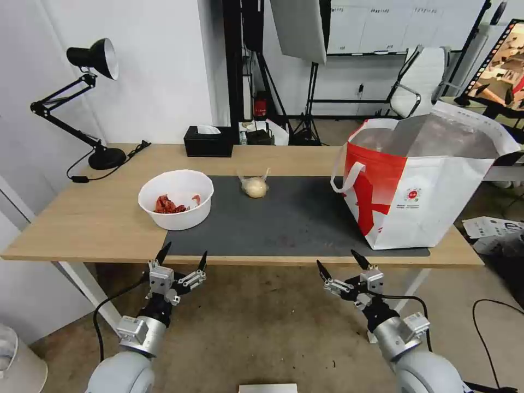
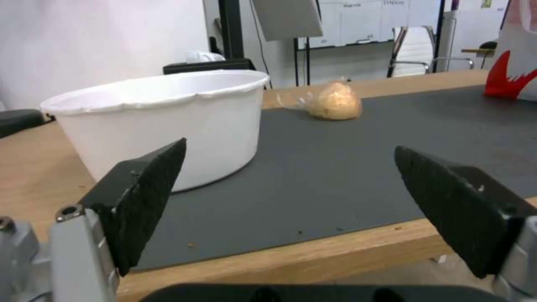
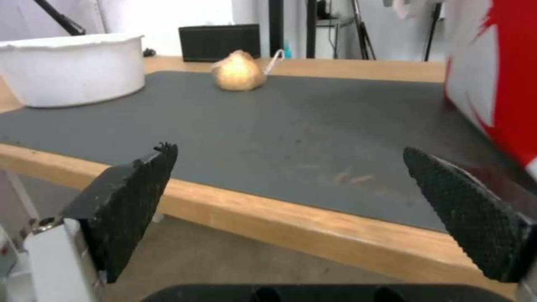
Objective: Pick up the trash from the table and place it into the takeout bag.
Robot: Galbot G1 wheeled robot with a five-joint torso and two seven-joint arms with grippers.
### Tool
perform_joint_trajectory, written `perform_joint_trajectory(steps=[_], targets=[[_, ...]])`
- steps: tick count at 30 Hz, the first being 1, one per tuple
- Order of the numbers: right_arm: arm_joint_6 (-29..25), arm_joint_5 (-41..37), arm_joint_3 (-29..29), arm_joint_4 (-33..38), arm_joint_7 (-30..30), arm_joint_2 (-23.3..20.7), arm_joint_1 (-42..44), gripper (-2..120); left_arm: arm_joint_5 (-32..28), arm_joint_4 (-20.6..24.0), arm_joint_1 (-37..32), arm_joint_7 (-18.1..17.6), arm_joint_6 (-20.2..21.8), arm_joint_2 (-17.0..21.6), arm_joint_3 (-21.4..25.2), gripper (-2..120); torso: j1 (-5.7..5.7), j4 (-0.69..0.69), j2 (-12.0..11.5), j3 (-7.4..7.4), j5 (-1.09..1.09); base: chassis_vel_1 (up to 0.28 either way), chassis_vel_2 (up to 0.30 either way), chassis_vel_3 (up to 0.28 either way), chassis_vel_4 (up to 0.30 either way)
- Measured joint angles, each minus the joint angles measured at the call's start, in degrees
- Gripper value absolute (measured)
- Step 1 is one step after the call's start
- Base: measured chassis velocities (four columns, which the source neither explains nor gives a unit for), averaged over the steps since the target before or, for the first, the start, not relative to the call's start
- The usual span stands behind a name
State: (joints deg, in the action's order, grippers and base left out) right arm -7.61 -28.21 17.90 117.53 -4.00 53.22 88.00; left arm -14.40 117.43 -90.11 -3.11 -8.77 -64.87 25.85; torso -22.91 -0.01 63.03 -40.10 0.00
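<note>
Two pieces of trash lie on the table (image 1: 82, 224). A white round bowl (image 1: 175, 199) (image 2: 162, 121) (image 3: 70, 67) holding red shells sits at the left edge of the dark mat (image 1: 295, 218). A small clear bag with a beige lump (image 1: 255, 186) (image 2: 334, 101) (image 3: 238, 71) rests at the mat's far side. The takeout bag (image 1: 426, 185) (image 3: 498, 71) stands upright and open at the right end. My left gripper (image 1: 183, 254) (image 2: 288, 167) hangs open just before the table's front edge, near the bowl. My right gripper (image 1: 338, 261) (image 3: 288, 167) is open too, in front of the bag.
A black tissue box (image 1: 208, 142) sits at the table's back edge. A black desk lamp (image 1: 82, 98) stands at the back left with its cord trailing. Behind are studio stands and a chair; papers lie on the floor at right.
</note>
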Motion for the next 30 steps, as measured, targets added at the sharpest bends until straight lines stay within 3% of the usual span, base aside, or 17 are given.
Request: perform_joint_trajectory(steps=[6,9,10,13,15,17,19,21,23,25,27,29,30], targets=[[1.87,-3.94,-4.31,-1.48,0.07,-1.18,-8.22,100,0.06,-0.52,0.87,-0.01,0.01,0.25,-1.01,100,0.00,-0.01,0.00,0.00,-0.01,0.000,0.000,0.000,0.000],[4.74,-7.86,-10.48,-6.07,-0.70,-2.02,-20.63,100,0.39,-0.56,0.70,-0.04,0.01,0.15,-1.13,100,-0.01,-0.01,-0.01,-0.01,0.01,0.000,0.000,0.000,0.000],[4.74,-7.86,-10.48,-6.07,-0.70,-2.02,-20.63,100,0.39,-0.56,0.70,-0.04,0.01,0.15,-1.13,100,-0.01,-0.01,-0.01,-0.01,0.01,0.000,0.000,0.000,0.000],[7.82,-12.29,-20.19,-12.11,-3.01,-1.50,-35.62,100,0.75,-0.48,0.37,-0.02,0.02,-0.20,-0.98,100,-0.02,0.03,-0.01,-0.02,0.00,0.000,0.000,0.000,0.000],[8.71,-13.31,-23.16,-14.29,-3.68,-0.87,-39.69,100,0.83,-0.45,0.27,-0.03,0.01,-0.32,-0.85,100,-0.02,0.02,-0.01,-0.02,0.00,0.000,0.000,0.000,0.000],[10.84,-15.32,-29.71,-21.05,-5.18,2.00,-49.93,100,1.04,-0.36,-0.18,-0.03,0.01,-0.65,-0.36,100,-0.02,0.01,-0.01,-0.02,0.00,0.000,0.000,0.000,0.000],[11.63,-15.86,-31.23,-23.13,-5.44,3.07,-52.74,100,1.10,-0.34,-0.31,-0.05,0.00,-0.76,-0.19,100,-0.01,0.01,-0.01,-0.02,0.00,0.000,0.000,0.000,0.000],[14.47,-17.55,-35.88,-31.69,-5.77,8.42,-61.83,100,1.26,-0.32,-0.79,-0.04,-0.07,-1.14,0.41,100,-0.02,0.03,-0.01,-0.02,-0.01,0.000,0.000,0.000,0.000],[14.85,-17.64,-36.71,-33.63,-5.75,9.64,-63.27,100,1.29,-0.32,-0.88,-0.05,-0.09,-1.21,0.56,100,-0.02,0.03,-0.01,-0.02,-0.01,0.000,0.000,0.000,0.000],[17.03,-17.44,-39.86,-41.64,-5.61,14.60,-68.52,100,1.36,-0.30,-1.16,-0.05,-0.13,-1.49,0.99,100,-0.02,0.03,-0.01,-0.01,-0.03,0.000,0.000,0.000,0.000],[17.79,-17.07,-40.38,-43.51,-5.62,15.69,-69.55,100,1.37,-0.30,-1.21,-0.06,-0.14,-1.57,1.07,100,-0.02,0.02,-0.01,-0.01,-0.02,0.000,0.000,0.000,0.000],[20.90,-14.09,-41.51,-52.03,-6.50,21.09,-73.30,100,1.43,-0.33,-1.38,-0.05,-0.20,-1.88,1.44,100,-0.02,0.01,-0.01,-0.02,-0.01,0.000,0.000,0.000,0.000],[20.90,-14.09,-41.51,-52.03,-6.50,21.09,-73.30,100,1.43,-0.33,-1.38,-0.05,-0.20,-1.88,1.44,100,-0.02,0.01,-0.01,-0.02,-0.01,0.000,0.000,0.000,0.000]])
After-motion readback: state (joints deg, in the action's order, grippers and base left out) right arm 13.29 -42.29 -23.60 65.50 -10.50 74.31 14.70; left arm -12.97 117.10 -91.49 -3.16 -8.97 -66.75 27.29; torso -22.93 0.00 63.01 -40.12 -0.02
